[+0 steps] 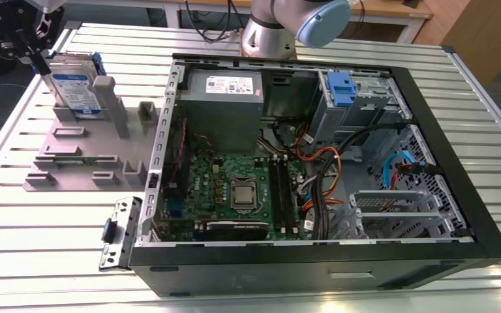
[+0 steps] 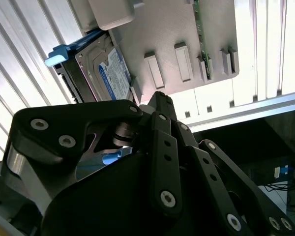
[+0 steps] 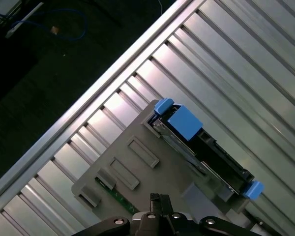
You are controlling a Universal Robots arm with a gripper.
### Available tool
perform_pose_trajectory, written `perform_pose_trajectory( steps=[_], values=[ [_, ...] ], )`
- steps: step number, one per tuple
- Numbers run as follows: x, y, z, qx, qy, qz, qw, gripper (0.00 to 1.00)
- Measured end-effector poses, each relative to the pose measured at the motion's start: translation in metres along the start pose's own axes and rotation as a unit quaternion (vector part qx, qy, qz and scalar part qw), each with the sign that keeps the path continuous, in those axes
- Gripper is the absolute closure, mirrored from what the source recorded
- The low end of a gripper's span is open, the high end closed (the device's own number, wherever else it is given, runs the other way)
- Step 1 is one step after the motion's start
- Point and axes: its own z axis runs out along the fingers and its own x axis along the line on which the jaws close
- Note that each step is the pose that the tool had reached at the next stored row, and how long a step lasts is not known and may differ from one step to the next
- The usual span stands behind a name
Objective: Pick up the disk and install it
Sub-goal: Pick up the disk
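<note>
The disk stands on edge in a slot at the far end of a grey holder plate, at the exterior view's left. Its white-and-blue label and blue caddy frame show in the second wrist view. The first wrist view looks down on its top edge and blue tabs. My black gripper hangs just above and beside the disk, on the side away from the computer case. Its tip lies close to the disk's upper corner, and the same tip sits over the holder plate.
An open computer case lies on the slatted aluminium table. Inside are a power supply, a motherboard, cables and another blue-handled caddy in the bay. A metal bracket lies by the case's near corner.
</note>
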Motion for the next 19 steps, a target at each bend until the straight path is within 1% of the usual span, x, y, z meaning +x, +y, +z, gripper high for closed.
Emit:
perform_pose_trajectory(
  steps=[19],
  values=[
    [0.0000, 0.0000, 0.0000, -0.0004, 0.0006, -0.015, 0.99989, 0.90]
  ],
)
